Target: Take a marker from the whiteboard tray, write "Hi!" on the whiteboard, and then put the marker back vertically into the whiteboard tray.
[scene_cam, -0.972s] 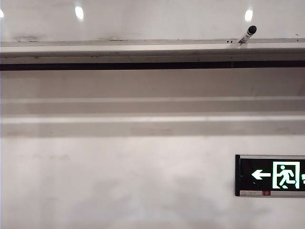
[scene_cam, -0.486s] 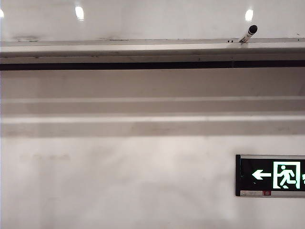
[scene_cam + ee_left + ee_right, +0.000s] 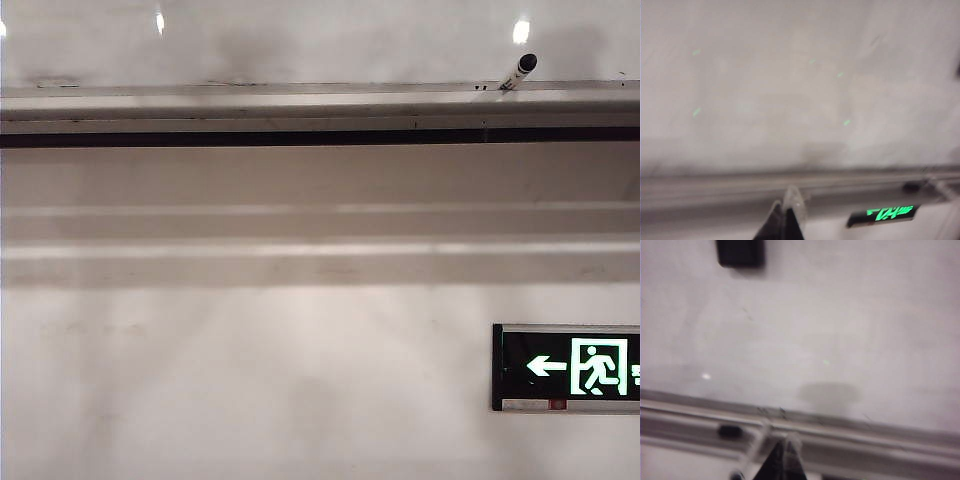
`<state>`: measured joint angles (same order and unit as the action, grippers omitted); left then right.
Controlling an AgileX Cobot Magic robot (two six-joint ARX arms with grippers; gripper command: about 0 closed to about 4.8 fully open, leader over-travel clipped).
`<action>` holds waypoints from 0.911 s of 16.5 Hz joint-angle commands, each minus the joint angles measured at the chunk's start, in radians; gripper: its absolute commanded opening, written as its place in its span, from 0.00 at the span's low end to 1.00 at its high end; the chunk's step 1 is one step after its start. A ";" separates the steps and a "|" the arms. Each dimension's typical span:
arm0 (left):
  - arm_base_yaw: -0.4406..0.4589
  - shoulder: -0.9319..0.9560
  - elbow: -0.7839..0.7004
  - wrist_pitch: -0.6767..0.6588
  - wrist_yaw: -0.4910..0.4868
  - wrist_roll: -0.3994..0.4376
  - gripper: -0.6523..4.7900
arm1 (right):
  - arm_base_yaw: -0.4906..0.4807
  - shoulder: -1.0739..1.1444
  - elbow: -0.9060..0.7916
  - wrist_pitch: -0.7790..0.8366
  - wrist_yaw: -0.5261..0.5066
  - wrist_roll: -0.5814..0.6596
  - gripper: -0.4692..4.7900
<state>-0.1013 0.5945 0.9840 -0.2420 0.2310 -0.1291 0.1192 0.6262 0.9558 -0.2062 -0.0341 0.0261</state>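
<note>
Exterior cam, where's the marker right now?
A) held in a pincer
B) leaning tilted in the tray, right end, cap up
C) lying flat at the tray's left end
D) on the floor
B: the marker stands tilted in the whiteboard tray near its right end, black cap uppermost, no pincer near it.

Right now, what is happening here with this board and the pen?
Nothing is being handled yet. The marker stands tilted in the whiteboard tray, leaning against the whiteboard, far to the right in the exterior view. No writing shows on the board. Neither arm appears in that view. The left gripper and the right gripper both look shut and empty, pointing toward the tray, with the right one nearer to the marker.
</note>
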 commanded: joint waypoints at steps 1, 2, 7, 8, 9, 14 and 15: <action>-0.033 0.121 0.150 -0.047 0.020 -0.002 0.11 | 0.099 0.163 0.063 0.106 -0.011 0.004 0.09; -0.050 0.150 0.180 -0.061 0.020 -0.002 0.11 | 0.144 0.200 0.063 0.137 -0.005 0.004 0.09; -0.205 0.207 0.248 -0.027 0.017 -0.002 0.11 | 0.398 0.319 -0.006 0.292 0.376 0.140 0.10; -0.207 0.207 0.248 -0.018 0.018 -0.002 0.11 | 0.410 0.318 -0.050 0.366 0.377 0.134 0.26; -0.207 0.206 0.248 -0.010 0.017 -0.002 0.11 | 0.410 0.318 -0.093 0.415 0.381 0.134 0.65; -0.207 0.207 0.248 -0.005 0.017 -0.002 0.11 | 0.401 0.366 -0.198 0.457 0.438 0.092 0.93; -0.207 0.207 0.248 -0.007 0.017 -0.002 0.11 | 0.400 0.394 -0.204 0.506 0.473 0.092 0.93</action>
<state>-0.3084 0.8028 1.2285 -0.2657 0.2443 -0.1291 0.5213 1.0061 0.7502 0.2390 0.4049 0.1211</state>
